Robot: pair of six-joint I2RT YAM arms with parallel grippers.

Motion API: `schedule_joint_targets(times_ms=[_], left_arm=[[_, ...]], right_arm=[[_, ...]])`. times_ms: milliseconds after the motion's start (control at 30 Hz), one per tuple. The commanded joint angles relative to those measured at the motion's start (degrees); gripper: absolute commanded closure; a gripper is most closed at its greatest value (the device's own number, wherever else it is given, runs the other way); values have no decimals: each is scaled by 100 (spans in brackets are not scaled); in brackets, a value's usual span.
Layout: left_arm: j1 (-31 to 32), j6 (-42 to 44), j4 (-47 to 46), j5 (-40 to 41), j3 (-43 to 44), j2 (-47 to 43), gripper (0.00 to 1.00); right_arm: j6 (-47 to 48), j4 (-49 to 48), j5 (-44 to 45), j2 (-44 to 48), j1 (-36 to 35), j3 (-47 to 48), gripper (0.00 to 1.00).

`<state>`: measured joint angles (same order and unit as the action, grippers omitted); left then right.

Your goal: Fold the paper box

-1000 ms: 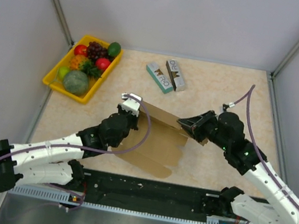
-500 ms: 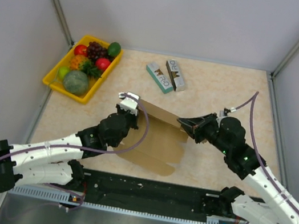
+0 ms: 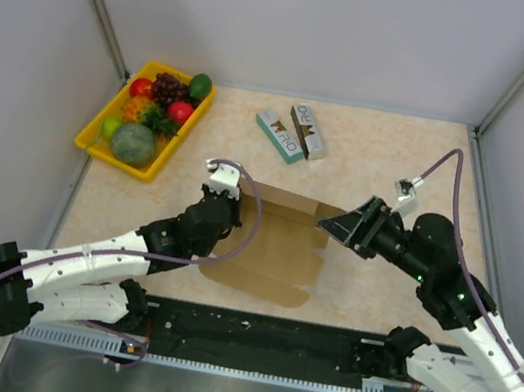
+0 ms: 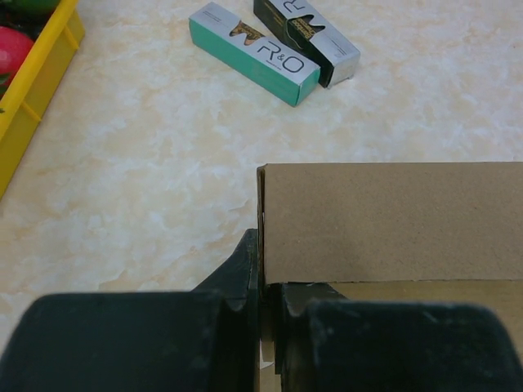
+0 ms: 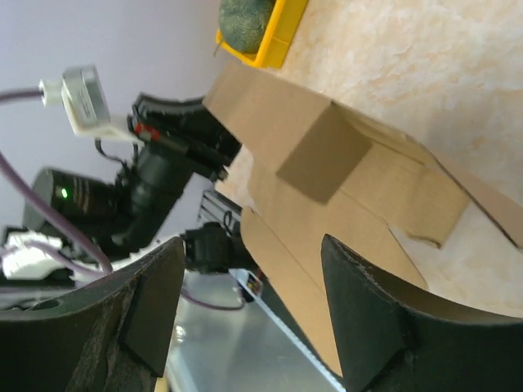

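The paper box (image 3: 273,249) is a brown cardboard sheet held up above the middle of the table, its back wall (image 3: 287,200) standing up. My left gripper (image 3: 227,212) is shut on the box's left end; in the left wrist view the fingers (image 4: 245,269) pinch a thin cardboard edge below the raised panel (image 4: 392,220). My right gripper (image 3: 340,226) hovers open just off the box's right end, holding nothing. The right wrist view looks between the spread jaws of that gripper (image 5: 249,245) at the box (image 5: 368,196) and a short end flap (image 5: 323,155) folded inward.
A yellow fruit tray (image 3: 99,142) sits at the back left. A teal printed box (image 3: 279,135) and a brown-white one (image 3: 308,130) lie behind the cardboard, both also in the left wrist view: teal box (image 4: 253,53), dark box (image 4: 306,37). Walls enclose the table.
My right gripper has let go of the box's right end, opened wide and drawn back to the right. The left gripper keeps its hold and has barely moved.
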<state>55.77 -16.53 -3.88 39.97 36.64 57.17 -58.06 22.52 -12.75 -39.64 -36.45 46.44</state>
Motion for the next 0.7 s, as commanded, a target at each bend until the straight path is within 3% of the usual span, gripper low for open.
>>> schedule_joint_targets(times_ms=[0,67,133,167,200,300,400,667], left_arm=[[-75,-385,185,292,509,14,100],[-84,-394,273,398,589,14,100],[-84,-447,344,521,712,5,100],[-84,-456,361,599,747,5,100],[-84,-456,362,626,809,5,100],[-84,-438,370,670,879,23,100],[-92,-438,362,714,897,31,100],[-92,-570,599,653,871,-65,100]], right_arm=[[1350,560,-369,368,41,261,35],[1298,744,87,457,-64,287,40],[1140,780,734,448,-335,287,58],[913,893,1026,352,-450,339,74],[850,972,1247,273,-573,383,76],[858,1096,2502,-26,-1100,585,67],[884,1351,2961,-447,-1251,867,60],[1025,1325,3376,-923,-1269,1025,55]])
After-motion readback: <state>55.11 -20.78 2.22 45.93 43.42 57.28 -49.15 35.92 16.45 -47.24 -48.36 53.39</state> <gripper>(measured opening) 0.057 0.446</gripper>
